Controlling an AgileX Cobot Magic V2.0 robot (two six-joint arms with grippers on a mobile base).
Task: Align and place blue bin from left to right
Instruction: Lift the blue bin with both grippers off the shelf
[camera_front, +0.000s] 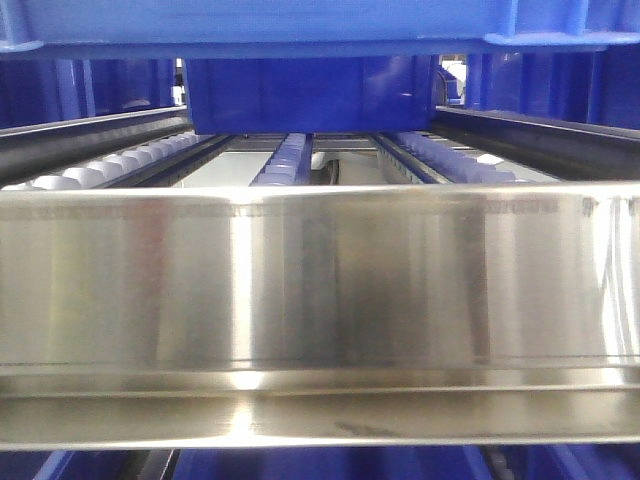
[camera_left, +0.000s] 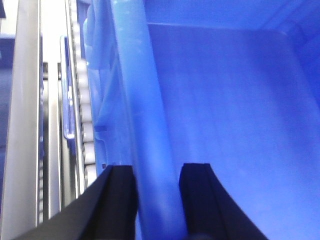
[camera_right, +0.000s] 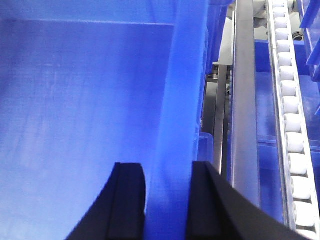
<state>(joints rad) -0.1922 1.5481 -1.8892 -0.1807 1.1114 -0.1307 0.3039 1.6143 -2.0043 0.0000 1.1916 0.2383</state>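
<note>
So in the front view we've got the blue bin (camera_front: 300, 25) right up at 12 o'clock. It runs straight across from 9 to 3 and past both edges of the picture, so that's the way its long axis seems to lie. We only see its underside and a bit of chunky rim there. It hangs above the shiny steel rail (camera_front: 320, 290), which is a smooth brushed band filling the lower half with streaky reflections. Between the two, the roller tracks (camera_front: 285, 160) head away toward 12, made of rounded pale blue and white beads in dark channels. A darker blue wall (camera_front: 310, 95) sits behind them, and we can't tell whether it belongs to the same crate.

In the left wrist view the left hand (camera_left: 157, 170) is clamped down on the bin's rim (camera_left: 145, 100). The black fingers (camera_left: 117, 200) sit one on each side and press against it. The rim runs from 6 up to 12, and the smooth, glossy plastic inside wall is off at 3. A roller strip (camera_left: 85, 125) and grey metal bars are at 9.

The right wrist view is the same thing mirrored. The right hand (camera_right: 166, 167) is closed onto the opposite rim with a pad on each face. The bin's smooth interior is at 9, and white rollers (camera_right: 290, 115) in a steel channel are at 3.
</note>
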